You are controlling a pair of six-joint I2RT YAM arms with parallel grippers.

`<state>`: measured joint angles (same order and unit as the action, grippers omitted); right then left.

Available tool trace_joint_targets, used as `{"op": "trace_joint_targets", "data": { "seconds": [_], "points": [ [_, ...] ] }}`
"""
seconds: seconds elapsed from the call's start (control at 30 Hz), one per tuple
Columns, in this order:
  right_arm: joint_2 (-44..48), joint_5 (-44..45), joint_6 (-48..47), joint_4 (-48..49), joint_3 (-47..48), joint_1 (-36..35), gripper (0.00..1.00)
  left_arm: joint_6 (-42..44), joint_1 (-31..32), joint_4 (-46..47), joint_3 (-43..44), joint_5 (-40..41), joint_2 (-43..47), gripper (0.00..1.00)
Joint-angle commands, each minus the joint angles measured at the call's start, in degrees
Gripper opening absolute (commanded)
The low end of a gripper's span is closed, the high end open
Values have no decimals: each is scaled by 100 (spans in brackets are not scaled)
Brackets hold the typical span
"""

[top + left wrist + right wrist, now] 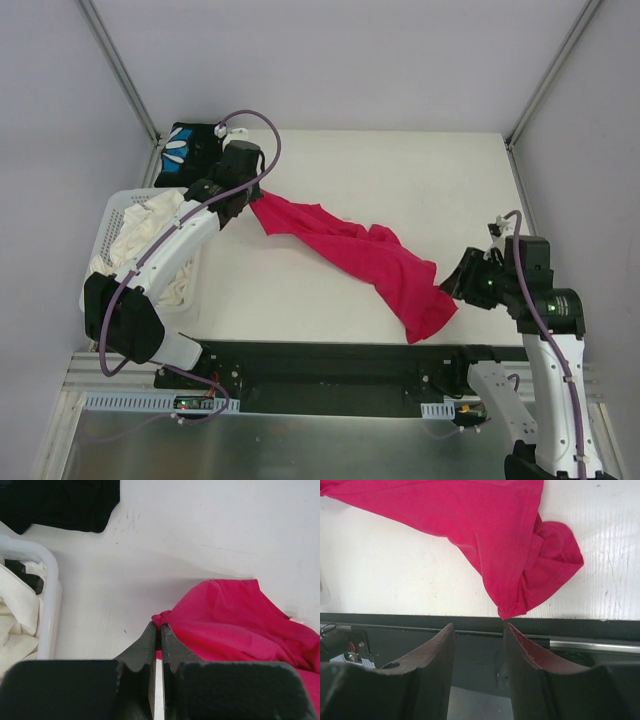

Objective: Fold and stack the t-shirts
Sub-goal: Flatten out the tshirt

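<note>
Red fabric is counted once: a single t-shirt (360,255) is stretched diagonally across the table (420,170). Its far-left corner is pinched in the closed left gripper (160,629). Its near end is seen just beyond the right gripper (479,630), whose jaws are spread and empty. One black garment (185,150) and one basket (113,212) of white cloth (150,225) are seen at the left.

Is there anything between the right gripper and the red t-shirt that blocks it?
Nothing visible does. The open right gripper faces the red t-shirt at its near corner, with only open air between them.
</note>
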<state>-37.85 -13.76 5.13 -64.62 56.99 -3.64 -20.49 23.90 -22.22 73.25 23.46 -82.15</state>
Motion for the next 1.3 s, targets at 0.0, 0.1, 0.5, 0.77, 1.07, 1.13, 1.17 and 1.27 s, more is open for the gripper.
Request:
{"op": "trace_joint_targets", "data": {
  "seconds": [0.0, 0.1, 0.5, 0.77, 1.07, 1.13, 1.17, 1.27],
  "points": [
    [-407, 119, -161, 501, 85, -23, 45, 28, -70, 16, 216, 18, 94, 0],
    [-802, 110, -73, 1169, 40, -23, 44, 28, -61, 7, 181, 27, 129, 0],
    [-2936, 567, 234, 2945, 269, 38, 43, 54, -70, 7, 154, 35, 129, 0],
    [-4064, 663, 384, 3324, 278, 197, 40, 115, -70, 7, 225, 62, -3, 0],
    [-4257, 884, 401, 3438, 84, 294, 40, 124, -70, 7, 260, 44, -91, 0],
    [-4327, 910, 436, 3526, 58, 311, 40, 133, -70, 7, 251, 44, -65, 0],
    [-4467, 893, 463, 3553, 66, 311, 40, 133, -70, 7, 260, 44, -73, 0],
    [-4670, 840, 507, 3640, 14, 320, 40, 159, -70, 7, 277, 71, -47, 0]
  ]
}}
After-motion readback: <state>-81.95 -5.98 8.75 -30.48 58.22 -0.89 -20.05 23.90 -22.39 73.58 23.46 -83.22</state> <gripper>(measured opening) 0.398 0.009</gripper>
